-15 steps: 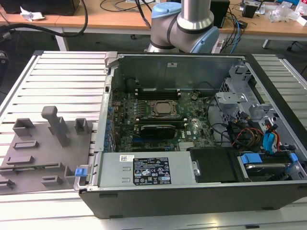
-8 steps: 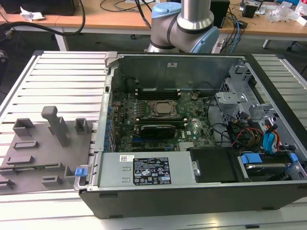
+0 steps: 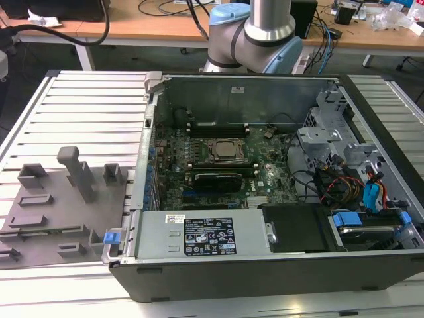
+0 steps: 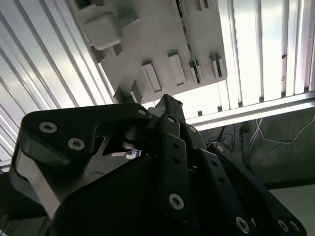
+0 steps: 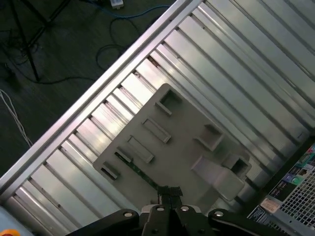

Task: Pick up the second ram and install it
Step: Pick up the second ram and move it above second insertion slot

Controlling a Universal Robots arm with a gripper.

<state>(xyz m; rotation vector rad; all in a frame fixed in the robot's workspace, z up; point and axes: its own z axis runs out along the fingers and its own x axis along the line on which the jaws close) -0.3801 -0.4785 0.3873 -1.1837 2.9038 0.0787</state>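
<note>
While the gripper (image 5: 168,192) hangs over the grey tray (image 5: 192,137), its jaws look pressed together with nothing between them, so you have no pick yet. The second ram (image 5: 140,170) sits in a slot along the grey tray's border, seemingly on edge, probably so its long top edge stays free to pinch. In the second wrist view it (image 4: 187,37) runs along that same border. In the exterior view the grey tray (image 3: 53,212) lies at the frame's lower left, just beside the open case (image 3: 199,285). The motherboard (image 3: 218,165) lies face-up mid-frame, well apart from the stick.
</note>
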